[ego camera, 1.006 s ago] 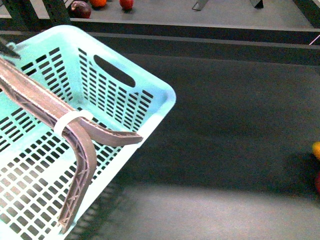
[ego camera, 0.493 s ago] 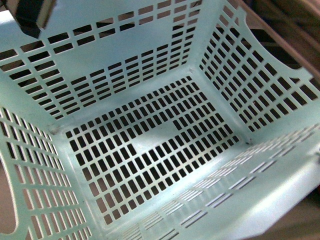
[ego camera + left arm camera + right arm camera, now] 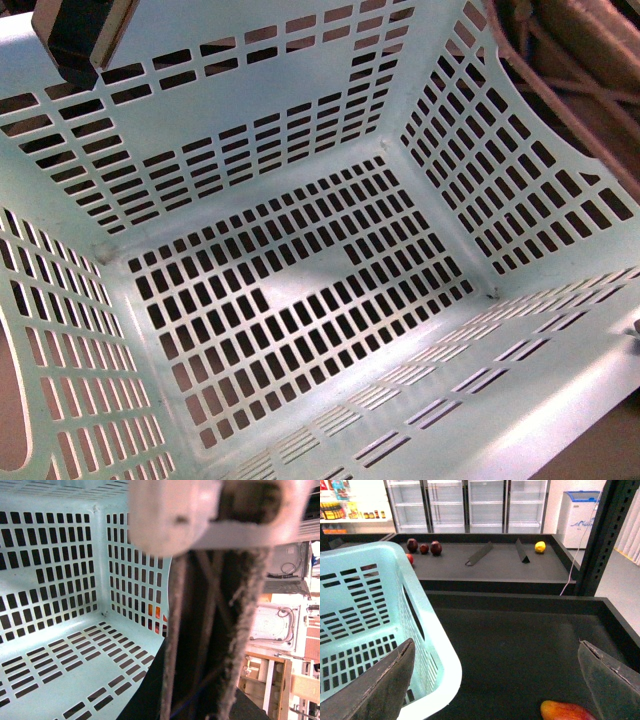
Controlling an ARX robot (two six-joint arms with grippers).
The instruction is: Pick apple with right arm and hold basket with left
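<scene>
Three views give very different shares of the scene. The front view is filled by the inside of the mint-green basket (image 3: 300, 300), its slotted floor and walls bare, with a dark block (image 3: 75, 35) overlapping its rim, so nothing of the desk shows there. The left wrist view also looks into the basket, past the blurred left gripper (image 3: 207, 645) with its white band; whether its jaws are clamped on anything I cannot tell. A patch of orange and red shows through the wall slots, too small to name. Only the right wrist view shows the dark desk (image 3: 520, 640): the right gripper (image 3: 495, 650) hangs over it with its jaws spread wide and holding nothing. The apple (image 3: 567, 712), red with a yellow-orange blush, lies on the desk well apart from the basket and is cut by the picture's edge. Beyond the basket a second dark shelf (image 3: 495, 567) carries three dark fruits (image 3: 424, 546), a yellow fruit (image 3: 540, 546) and two wedge dividers (image 3: 479, 554). Behind stand glass-door fridges (image 3: 470, 505) and a chest freezer (image 3: 577, 510).
</scene>
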